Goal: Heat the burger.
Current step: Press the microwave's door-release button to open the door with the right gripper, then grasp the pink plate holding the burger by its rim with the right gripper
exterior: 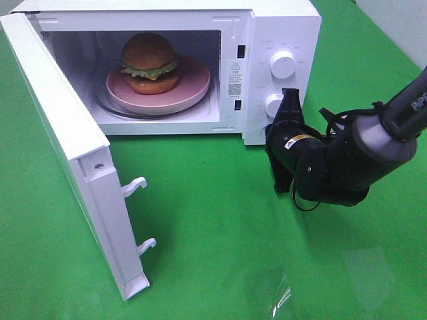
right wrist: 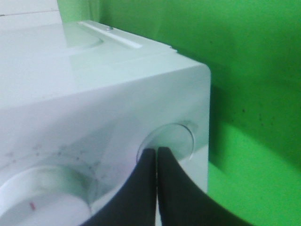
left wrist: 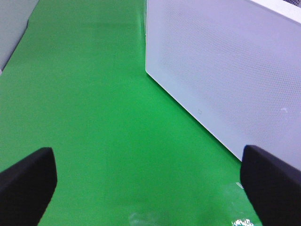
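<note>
The white microwave [exterior: 280, 40] stands on the green table [exterior: 220, 220] with its door [exterior: 73, 160] wide open, and the burger [exterior: 149, 62] sits inside on a pink plate [exterior: 193, 90]. The right gripper [right wrist: 157, 153], its jaws pressed together and holding nothing, points at the lower knob [exterior: 273, 105]. The left gripper [left wrist: 150, 174] has its jaws spread wide and empty beside the door.

The right arm's grey link [exterior: 408, 100] reads "PiPE"; the microwave [exterior: 280, 27] sticker's print is illegible.

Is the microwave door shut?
No, the door hangs wide open, showing the burger on its plate inside.
</note>
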`<state>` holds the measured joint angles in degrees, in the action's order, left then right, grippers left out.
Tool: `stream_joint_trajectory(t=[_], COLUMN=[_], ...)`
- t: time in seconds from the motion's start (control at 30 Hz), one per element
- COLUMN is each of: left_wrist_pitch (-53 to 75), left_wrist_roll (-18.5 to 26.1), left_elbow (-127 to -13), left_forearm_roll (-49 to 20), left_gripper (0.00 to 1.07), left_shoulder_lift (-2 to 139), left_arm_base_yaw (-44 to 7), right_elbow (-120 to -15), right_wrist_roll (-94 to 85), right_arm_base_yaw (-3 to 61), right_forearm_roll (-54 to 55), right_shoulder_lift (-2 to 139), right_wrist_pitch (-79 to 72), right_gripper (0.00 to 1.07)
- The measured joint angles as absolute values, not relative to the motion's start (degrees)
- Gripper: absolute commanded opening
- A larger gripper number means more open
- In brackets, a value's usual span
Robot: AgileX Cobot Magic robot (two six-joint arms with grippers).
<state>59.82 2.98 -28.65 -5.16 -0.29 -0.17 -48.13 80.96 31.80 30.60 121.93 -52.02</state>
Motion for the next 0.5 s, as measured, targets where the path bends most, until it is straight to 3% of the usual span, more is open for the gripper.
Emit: stream_joint_trajectory(t=[0.5], left_wrist_pitch=[59.8], left_wrist_roll=[3.0], left_elbow=[-28.6], left_forearm_roll=[-5.2], left_gripper=[0.98], left_shoulder_lift=[-0.3], left_arm_base_yaw=[-0.2], right_elbow=[-41.6], right_wrist_roll=[75.7], right_arm_base_yaw=[31.8], right_forearm_roll=[26.6], right_shoulder_lift=[112.3], right_wrist_pitch=[-38.7], right_gripper=[0.00])
